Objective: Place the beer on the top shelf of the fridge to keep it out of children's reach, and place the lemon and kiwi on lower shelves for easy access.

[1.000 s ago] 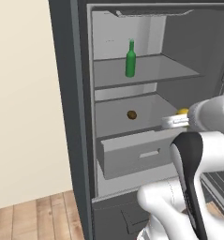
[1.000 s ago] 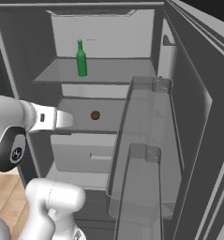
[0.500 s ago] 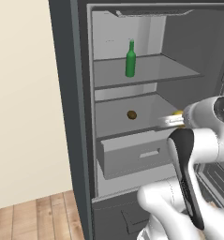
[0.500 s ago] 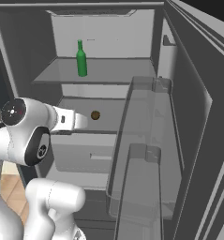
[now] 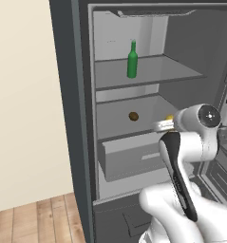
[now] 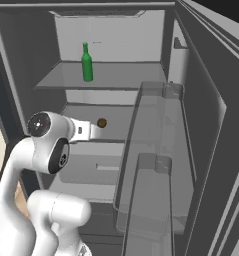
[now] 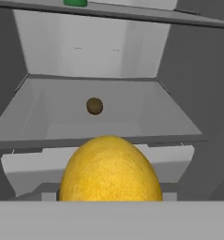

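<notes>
The fridge (image 5: 62, 95) stands open. The green beer (image 5: 132, 60) (image 6: 86, 64) is upright on the top shelf (image 5: 157, 71) (image 6: 121, 77). On the lower shelf (image 5: 112, 126) (image 7: 141, 110) under it lies the brown kiwi (image 5: 133, 116) (image 6: 102, 122) (image 7: 94, 106). My gripper (image 5: 163, 125) (image 6: 93, 131) hovers at that shelf's front edge, to the right of the kiwi, shut on the yellow lemon (image 7: 109, 171) (image 5: 169, 117). The lemon hides my fingertips in the hand view.
A pale grey drawer (image 5: 129, 159) (image 6: 96, 167) sticks out just under the lemon's shelf. The open door on the right carries clear bins (image 6: 156, 150) close beside my arm. Wooden floor (image 5: 34, 220) lies at lower left.
My hand has carried the lemon forward to the lower shelf's front edge, nearer the kiwi, and the wrist has turned. The beer and the kiwi have stayed put.
</notes>
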